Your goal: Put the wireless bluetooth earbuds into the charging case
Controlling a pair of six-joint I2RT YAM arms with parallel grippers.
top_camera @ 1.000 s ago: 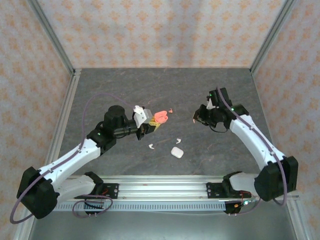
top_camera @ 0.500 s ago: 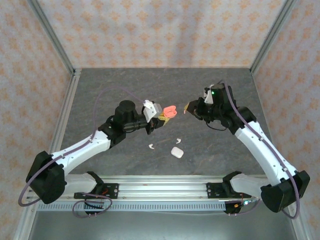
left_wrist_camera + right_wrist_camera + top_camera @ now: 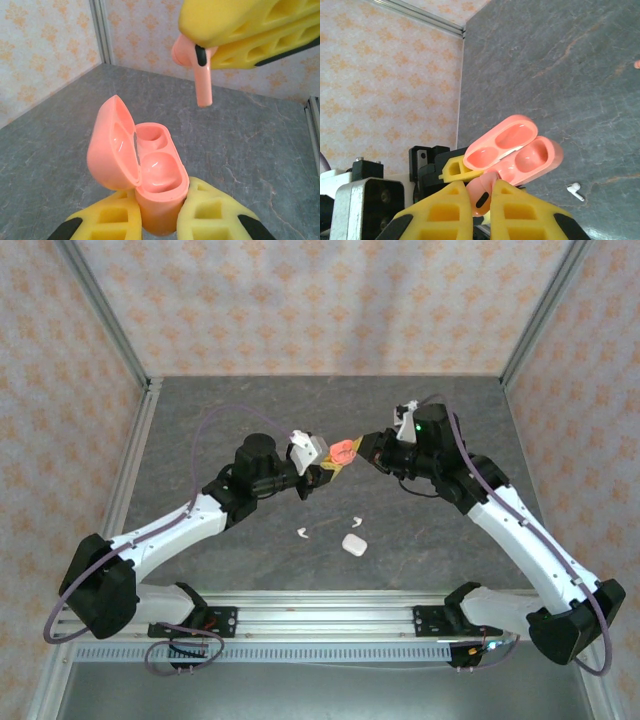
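Desk (image 3: 200, 440): dark grey and marbled, closed in on three sides by pale walls with an orange pattern.
Rail (image 3: 320, 605): a metal bar across the near edge, carrying both arm bases.
White case (image 3: 353, 544): lies on the desk a little beyond the rail, between the two arms.
Left white earbud (image 3: 303, 533): loose on the desk, near the white case on its left.
Far white earbud (image 3: 355, 521): loose on the desk, just beyond the white case.
Left pincer (image 3: 159, 220): clenched on the base of the coral case, yellow fingers on both sides, raised above the middle of the desk.
Coral case (image 3: 150, 175): held clear of the desk, lid swung open to one side, two wells facing up; in the top view (image 3: 344, 450) it sits between the two pincers.
Right pincer (image 3: 480, 200): clenched on the head of the coral earbud, meeting the left pincer from the opposite side.
Coral earbud (image 3: 201, 80): hangs stem down just above the open case, over its wells, apart from it.
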